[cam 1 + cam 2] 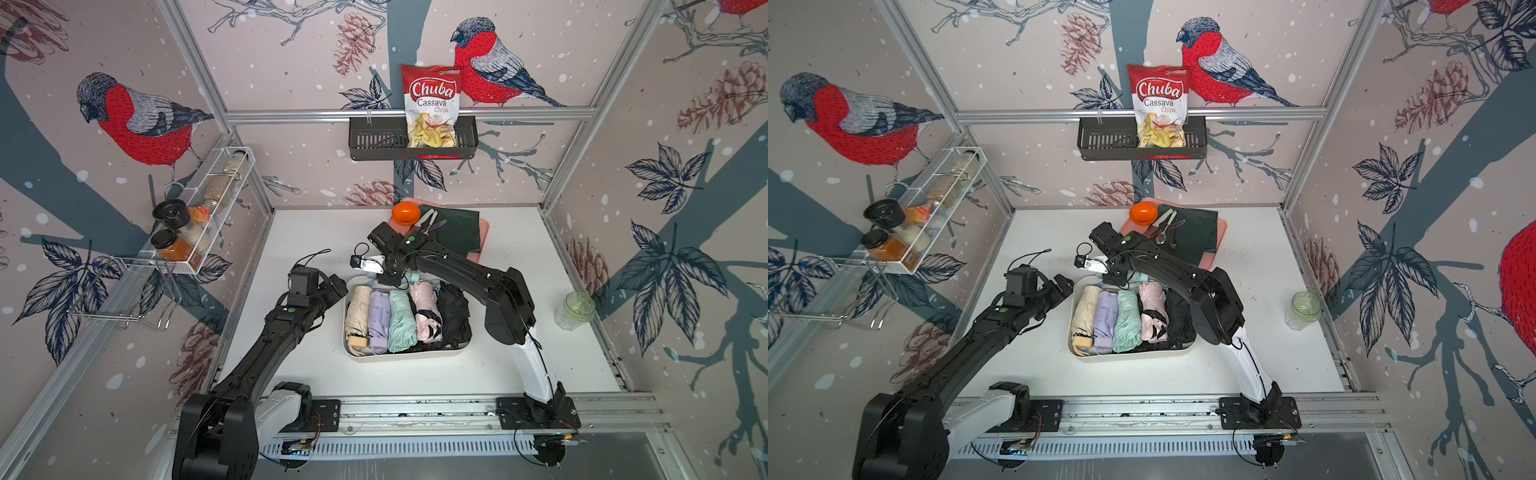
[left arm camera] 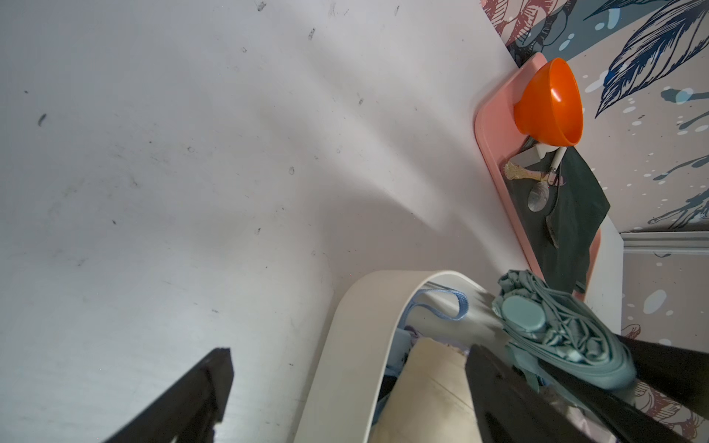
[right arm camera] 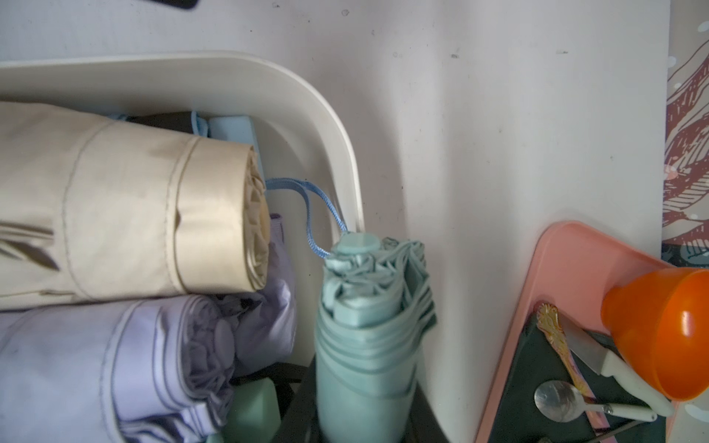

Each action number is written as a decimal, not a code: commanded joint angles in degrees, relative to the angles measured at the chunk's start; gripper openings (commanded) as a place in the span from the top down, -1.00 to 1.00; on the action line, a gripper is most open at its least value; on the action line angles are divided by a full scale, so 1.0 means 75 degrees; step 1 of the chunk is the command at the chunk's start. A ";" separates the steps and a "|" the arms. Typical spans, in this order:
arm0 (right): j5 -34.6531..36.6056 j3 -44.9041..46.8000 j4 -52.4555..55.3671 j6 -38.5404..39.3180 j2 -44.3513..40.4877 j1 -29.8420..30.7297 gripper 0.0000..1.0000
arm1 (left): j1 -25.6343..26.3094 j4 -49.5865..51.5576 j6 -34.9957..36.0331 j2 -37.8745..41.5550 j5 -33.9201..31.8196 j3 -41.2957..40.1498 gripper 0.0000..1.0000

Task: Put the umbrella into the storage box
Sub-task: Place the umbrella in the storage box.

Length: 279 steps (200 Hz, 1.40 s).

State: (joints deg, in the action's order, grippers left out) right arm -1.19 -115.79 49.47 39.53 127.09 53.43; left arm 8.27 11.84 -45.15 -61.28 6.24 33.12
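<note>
The cream-white storage box (image 1: pixel 407 356) (image 1: pixel 1133 356) sits mid-table holding several folded umbrellas side by side: beige (image 1: pixel 358 309), lilac (image 1: pixel 379 318), mint (image 1: pixel 401 318), pink and black. My right gripper (image 3: pixel 360 422) is shut on a pale teal folded umbrella (image 3: pixel 368 326) (image 2: pixel 556 326), held over the box's far rim (image 3: pixel 326 111) lengthwise along it. My left gripper (image 1: pixel 336 286) (image 2: pixel 349 354) is open at the box's far left corner. One of its fingers is outside the rim (image 2: pixel 337 383), the other above the beige umbrella.
Behind the box lies a pink tray (image 1: pixel 484 232) with an orange bowl (image 1: pixel 406 213), a dark green cloth and cutlery. A glass jar (image 1: pixel 575 309) stands at the right. A black wall basket (image 1: pixel 374 141) holds a chips bag; a spice rack (image 1: pixel 199 216) hangs left.
</note>
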 commanded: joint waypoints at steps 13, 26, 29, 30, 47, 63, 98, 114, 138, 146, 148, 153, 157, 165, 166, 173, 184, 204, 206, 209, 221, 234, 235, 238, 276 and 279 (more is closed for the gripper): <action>-0.1058 0.0251 0.1434 -0.0074 0.0185 0.0119 0.91 | -0.0054 -0.0091 -0.0027 0.0037 0.0058 0.0089 -0.96; -0.1168 0.0228 0.1664 0.0020 0.0255 0.0147 0.91 | -0.0069 -0.0074 -0.0027 0.0026 0.0051 0.0116 -0.97; -0.1207 0.0230 0.1700 0.0039 0.0258 0.0158 0.91 | -0.0074 -0.0070 -0.0027 0.0029 0.0047 0.0115 -0.96; -0.1207 0.0228 0.1706 0.0044 0.0264 0.0162 0.91 | -0.0073 -0.0074 -0.0027 0.0027 0.0047 0.0117 -0.96; -0.1130 0.0287 0.1655 0.0064 0.0258 0.0167 0.90 | -0.0095 -0.0049 -0.0027 0.0026 0.0025 0.0146 -0.96; -0.1117 0.0249 0.1656 0.0130 0.0341 0.0129 0.90 | -0.0107 -0.0062 -0.0027 0.0026 0.0047 0.0174 -0.96; -0.1393 -0.0002 0.2205 0.0438 0.0563 0.0184 0.88 | -0.0126 -0.0081 -0.0051 0.0016 0.0079 0.0212 -0.97; -0.1478 0.0090 0.2333 0.0555 0.0586 0.0200 0.87 | -0.0130 -0.0102 -0.0057 -0.0026 0.0082 0.0225 -0.96; -0.1483 0.0259 0.2520 0.0657 0.0677 0.0165 0.87 | -0.0130 -0.0096 -0.0063 -0.0091 0.0094 0.0268 -0.96; -0.1440 0.0289 0.2490 0.0620 0.0706 0.0154 0.86 | -0.0130 -0.0090 -0.0063 -0.0103 0.0091 0.0260 -0.97; -0.1427 0.0290 0.2478 0.0614 0.0713 0.0148 0.86 | -0.0136 -0.0099 -0.0063 -0.0103 0.0087 0.0268 -0.96; -0.1403 0.0280 0.2448 0.0601 0.0743 0.0121 0.86 | -0.0142 -0.0085 -0.0063 -0.0103 0.0082 0.0270 -0.97; -0.1394 0.0266 0.2439 0.0590 0.0770 0.0113 0.86 | -0.0142 -0.0081 -0.0063 -0.0097 0.0082 0.0275 -0.97; -0.1371 0.0231 0.2400 0.0550 0.0812 0.0095 0.86 | -0.0142 -0.0088 -0.0063 -0.0083 0.0082 0.0272 -0.96; -0.1368 0.0229 0.2396 0.0552 0.0817 0.0089 0.86 | -0.0142 -0.0089 -0.0063 -0.0075 0.0076 0.0272 -0.97; -0.1319 0.0201 0.2353 0.0522 0.0857 0.0084 0.85 | -0.0151 -0.0068 -0.0073 -0.0059 0.0060 0.0274 -0.96; -0.1194 0.0148 0.2268 0.0454 0.0917 0.0082 0.75 | -0.0155 -0.0065 -0.0063 -0.0027 0.0048 0.0282 -0.96; -0.0885 -0.0076 0.2122 0.0258 0.1039 0.0084 0.43 | -0.0153 -0.0044 -0.0063 0.0014 0.0012 0.0283 -0.97; -0.0855 -0.0124 0.2122 0.0237 0.1057 0.0092 0.37 | -0.0154 -0.0043 -0.0063 0.0020 0.0012 0.0283 -0.96; -0.0815 -0.0192 0.2122 0.0223 0.1082 0.0092 0.32 | -0.0163 -0.0043 -0.0063 0.0015 0.0006 0.0294 -0.96; -0.0707 -0.0364 0.2152 0.0168 0.1102 0.0094 0.04 | -0.0166 -0.0009 -0.0063 0.0017 0.0000 0.0338 -0.97; -0.0620 -0.0508 0.2158 0.0092 0.1061 0.0115 -0.31 | -0.0166 -0.0011 -0.0073 0.0015 -0.0012 0.0363 -0.97; -0.0611 -0.0515 0.2158 0.0088 0.1058 0.0111 -0.32 | -0.0166 -0.0009 -0.0074 0.0020 -0.0012 0.0370 -0.97; -0.0579 -0.0539 0.2147 0.0077 0.1039 0.0120 -0.33 | -0.0166 -0.0018 -0.0074 0.0034 -0.0012 0.0373 -0.96; -0.0266 -0.0558 0.1918 -0.0106 0.0568 0.0235 -0.40 | -0.0178 -0.0061 -0.0133 -0.0011 0.0074 0.0352 -0.95; -0.0244 -0.0552 0.1890 -0.0122 0.0528 0.0235 -0.40 | -0.0177 -0.0047 -0.0124 -0.0027 0.0090 0.0348 -0.95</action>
State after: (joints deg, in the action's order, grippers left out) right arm -6.35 -119.72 65.39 40.56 133.62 55.00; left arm 7.11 12.23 -45.63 -61.28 6.22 35.51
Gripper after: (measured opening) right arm 0.702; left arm 0.981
